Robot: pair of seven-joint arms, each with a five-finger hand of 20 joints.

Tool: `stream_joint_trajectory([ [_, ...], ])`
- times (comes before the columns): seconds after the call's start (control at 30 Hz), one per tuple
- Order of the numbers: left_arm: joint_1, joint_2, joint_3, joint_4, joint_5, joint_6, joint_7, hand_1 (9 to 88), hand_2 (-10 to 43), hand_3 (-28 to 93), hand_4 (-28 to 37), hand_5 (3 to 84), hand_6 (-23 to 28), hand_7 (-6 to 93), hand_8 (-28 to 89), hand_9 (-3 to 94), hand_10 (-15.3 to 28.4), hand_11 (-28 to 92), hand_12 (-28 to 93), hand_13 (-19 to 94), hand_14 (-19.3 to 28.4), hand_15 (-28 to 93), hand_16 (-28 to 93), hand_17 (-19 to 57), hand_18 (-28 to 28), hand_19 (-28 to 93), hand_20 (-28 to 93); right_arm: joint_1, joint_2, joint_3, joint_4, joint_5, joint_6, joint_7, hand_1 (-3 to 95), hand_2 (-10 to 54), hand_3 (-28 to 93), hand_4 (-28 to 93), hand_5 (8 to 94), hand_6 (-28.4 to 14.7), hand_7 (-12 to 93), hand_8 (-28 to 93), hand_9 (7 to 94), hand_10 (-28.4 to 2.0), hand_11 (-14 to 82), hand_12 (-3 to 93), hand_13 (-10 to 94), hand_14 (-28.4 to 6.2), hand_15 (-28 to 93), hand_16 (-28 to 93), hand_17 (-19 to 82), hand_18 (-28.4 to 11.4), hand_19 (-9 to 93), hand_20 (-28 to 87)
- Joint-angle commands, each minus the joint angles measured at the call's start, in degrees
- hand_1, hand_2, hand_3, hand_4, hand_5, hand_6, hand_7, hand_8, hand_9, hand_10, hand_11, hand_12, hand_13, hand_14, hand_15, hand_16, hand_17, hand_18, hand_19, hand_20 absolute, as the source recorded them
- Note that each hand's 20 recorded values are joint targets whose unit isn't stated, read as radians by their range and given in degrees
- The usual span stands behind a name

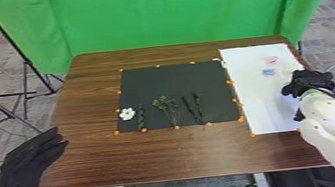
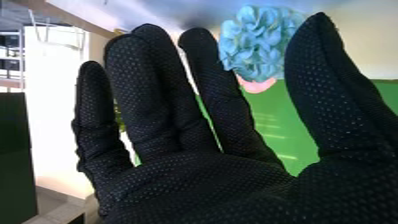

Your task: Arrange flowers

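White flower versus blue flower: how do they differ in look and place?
The white flower has a few separate, spread petals; the blue flower is a dense, ruffled cluster. The white flower lies near the left edge of the black mat, the blue flower on the white sheet. Both are pale.
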Motion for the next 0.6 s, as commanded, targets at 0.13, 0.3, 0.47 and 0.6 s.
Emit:
stream_joint_trajectory([
  [0.13,-0.2,-0.17,-0.07,0.29,0.0,-0.99,-1.08,26.3,2.9,82,-15.2,46.2,13.8,11.9,-7,37.0,21.4,33,10,26,27.3,53,-10,-9.3,22.0,56,16,-0.2,-0.6,-2.0,1.6,-1.6,2.5,1.5,31.5,-2.7,81,-28,62.7,-4.1,20,-13,60.5,-17.6,39.1,20.7,51,-15.2,73,17,13,-27.8,72,26],
  [0.3,0.0,0.18,0.17,0.34,-0.1,-0.86,-0.37,26.3,2.9,82,-15.3,46.3,13.8,11.8,-7,37.1,21.4,33,10,26,27.2,53,-10,-9.3,21.9,56,16,0.8,-0.8,-3.4,2.9,-2.2,4.9,1.8,34.3,-2.5,80,-28,65.5,-2.1,21,-14,64.2,-15.7,41.2,21.1,54,-13.4,73,18,14,-27.3,73,26],
  [0.47,0.1,0.27,0.33,0.34,-0.18,-0.62,-0.07,26.4,2.9,82,-15.2,46.2,13.8,11.8,-7,37.0,21.4,33,10,26,27.2,53,-10,-9.3,21.9,56,16,1.6,-0.7,-5.2,4.1,-4.0,9.2,1.1,39.7,-3.0,76,-28,69.8,-0.4,24,-5,68.8,-13.6,42.3,21.4,58,-11.6,71,20,16,-26.4,74,26],
  [0.6,0.4,0.36,0.4,0.32,-0.33,-0.46,0.25,26.4,3.0,82,-15.2,46.2,13.8,11.9,-7,37.0,21.5,33,10,26,27.2,53,-10,-9.3,21.9,56,16,2.1,-0.5,-6.1,4.7,-5.4,11.9,0.6,46.3,-3.5,72,-28,76.9,1.6,27,-3,74.6,-10.6,39.1,27.6,62,-9.9,70,22,18,-24.9,75,26],
])
